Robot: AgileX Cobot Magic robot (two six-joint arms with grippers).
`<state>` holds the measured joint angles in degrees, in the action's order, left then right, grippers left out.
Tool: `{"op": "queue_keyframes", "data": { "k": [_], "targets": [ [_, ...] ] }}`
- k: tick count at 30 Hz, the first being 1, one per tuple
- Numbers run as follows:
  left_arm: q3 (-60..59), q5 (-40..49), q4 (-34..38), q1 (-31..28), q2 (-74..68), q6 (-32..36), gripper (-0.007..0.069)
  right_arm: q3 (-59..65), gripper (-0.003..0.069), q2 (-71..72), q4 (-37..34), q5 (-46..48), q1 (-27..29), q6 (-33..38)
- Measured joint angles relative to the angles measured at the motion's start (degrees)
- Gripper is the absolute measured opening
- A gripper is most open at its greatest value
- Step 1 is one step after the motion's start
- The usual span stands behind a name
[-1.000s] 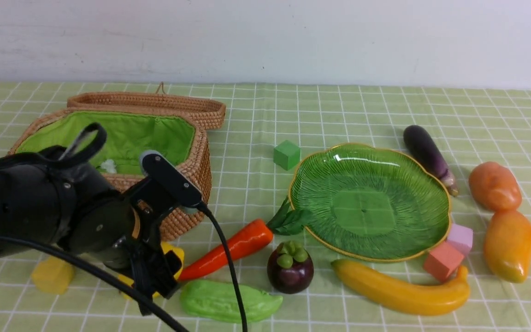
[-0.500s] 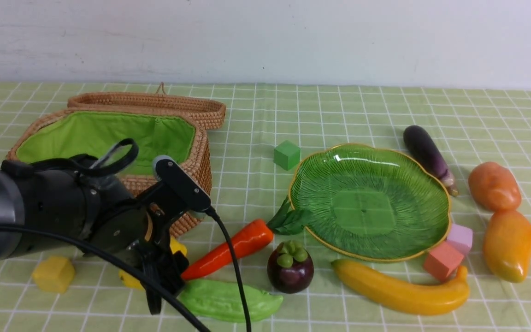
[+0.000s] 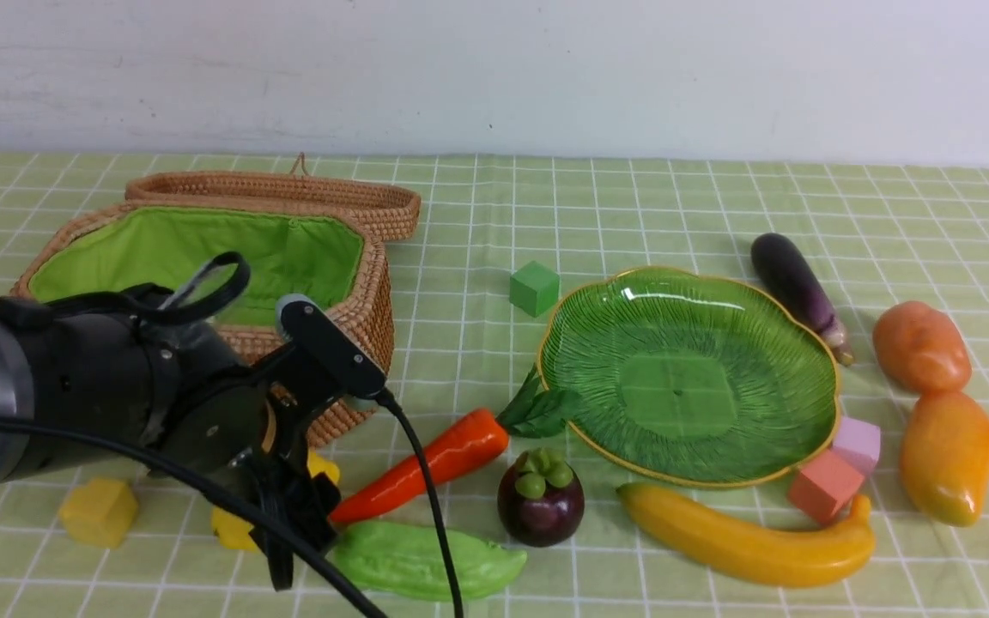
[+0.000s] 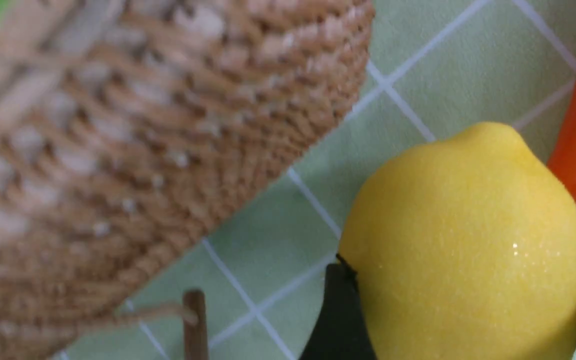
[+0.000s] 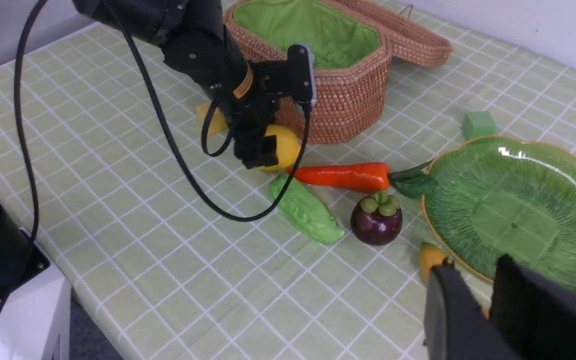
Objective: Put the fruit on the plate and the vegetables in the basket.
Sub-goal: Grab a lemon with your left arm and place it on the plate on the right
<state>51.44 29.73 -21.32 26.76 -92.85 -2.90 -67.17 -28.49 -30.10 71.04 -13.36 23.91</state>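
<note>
My left gripper (image 4: 468, 310) is starting to close around the yellow lemon (image 4: 468, 240), with a black finger on each side of it. It sits low over the cloth in front of the wicker basket (image 3: 348, 318). The carrot (image 3: 434, 459), green gourd (image 3: 426, 562) and mangosteen (image 3: 540, 502) lie to the right of the lemon. The green plate (image 3: 683, 378) is bare, with the banana (image 3: 743, 541) in front of it. The eggplant (image 3: 791, 279), potato (image 3: 919, 346) and mango (image 3: 948, 455) lie to its right. My right gripper (image 5: 473, 265) hovers high up, clear of the plate, its fingers slightly apart and holding nothing.
A yellow block (image 3: 100, 512) lies left of my left arm. A green cube (image 3: 535, 287) sits behind the plate, and pink (image 3: 857, 442) and salmon (image 3: 822, 485) blocks sit at its right front. The basket lid (image 3: 288, 193) lies open behind the basket.
My left arm came down and to the right around the lemon, and its jaws began to close around it. In the last half second it shifted slightly down and to the left.
</note>
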Motion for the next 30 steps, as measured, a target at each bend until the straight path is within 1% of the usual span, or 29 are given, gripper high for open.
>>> {"op": "queue_keyframes", "data": {
  "k": [6, 7, 9, 10, 11, 13, 15, 21, 23, 25, 27, 29, 30],
  "targets": [
    [-0.29, 3.31, 4.29, 0.15, 4.99, 0.06, 0.0519, -2.10, 0.0144, 0.51, 3.53, -1.13, 0.00, -1.15],
    [-0.29, 3.69, 4.81, 0.22, 6.06, 0.06, 0.0481, -2.10, 0.0145, 0.65, 4.17, -1.06, 0.00, -1.42],
    [-0.29, 4.33, 5.19, 0.22, 7.61, 0.06, 0.0284, -2.10, 0.0145, 0.90, 5.26, -1.06, 0.00, -1.96],
    [-0.29, 4.72, 5.37, 0.22, 8.56, 0.06, 0.0162, -2.10, 0.0146, 0.99, 5.79, -1.06, 0.00, -2.27],
    [-0.29, 5.02, 5.50, 0.22, 9.54, 0.06, 0.0078, -2.10, 0.0146, 1.03, 6.21, -1.06, 0.00, -2.62],
    [-0.29, 5.62, 6.40, 0.22, 11.58, 0.11, -0.0005, -2.10, 0.0146, 1.03, 6.91, -0.86, 0.00, -2.97],
    [-0.29, 6.06, 7.16, 0.22, 13.18, 0.87, -0.0013, -2.10, 0.0146, 1.03, 7.33, -0.66, 0.00, -3.13],
    [-0.29, 6.29, 8.44, 0.22, 13.65, 0.50, -0.0007, -2.10, 0.0149, 1.03, 7.50, -0.42, 0.00, -3.28],
    [-0.29, 6.36, 9.10, 0.22, 12.96, -0.51, 0.0034, -2.10, 0.0149, 1.03, 7.50, -0.20, 0.00, -3.28],
    [-0.35, 6.52, 9.05, 0.22, 11.64, -1.17, 0.0132, -2.10, 0.0149, 1.03, 7.50, 0.53, 0.00, -3.32],
    [-0.40, 6.52, 8.58, 0.22, 10.71, -1.38, 0.0246, -2.10, 0.0149, 1.03, 7.50, 1.09, 0.00, -3.32],
    [-0.46, 6.11, 7.66, 0.22, 9.46, -1.66, 0.0407, -2.10, 0.0149, 1.03, 7.57, 1.56, 0.00, -3.32],
    [-0.46, 5.79, 7.29, 0.22, 9.08, -1.87, 0.0437, -2.10, 0.0149, 1.03, 7.57, 1.56, 0.00, -3.32]
  ]
}}
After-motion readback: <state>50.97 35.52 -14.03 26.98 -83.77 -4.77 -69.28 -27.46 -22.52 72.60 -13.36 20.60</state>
